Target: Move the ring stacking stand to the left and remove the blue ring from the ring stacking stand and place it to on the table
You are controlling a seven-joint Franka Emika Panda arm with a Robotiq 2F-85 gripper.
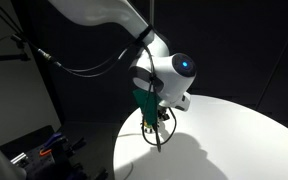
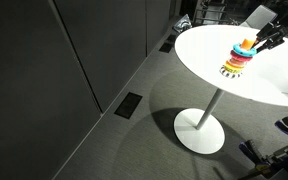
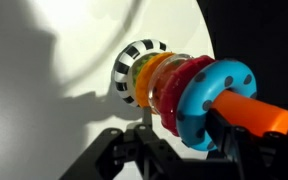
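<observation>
The ring stacking stand (image 3: 134, 70) shows in the wrist view lying across the picture, with a black-and-white striped base, yellow, orange and red rings, and an orange post top (image 3: 259, 112). The blue ring (image 3: 209, 100) is the outermost ring on the post. My gripper (image 3: 179, 128) is open, one fingertip by the red ring and the other by the post top, close in front of the stack. In an exterior view the stand (image 2: 238, 58) stands upright on the white table (image 2: 204, 50), with the gripper (image 2: 267, 40) beside its top. In the exterior view that faces the arm, my gripper (image 1: 159, 125) mostly hides the stand.
The round white table (image 1: 234, 140) stands on a single pedestal foot (image 2: 200, 131) on grey carpet. Dark partition walls stand around it. Cables and equipment (image 1: 44, 150) sit on the floor beside the table edge.
</observation>
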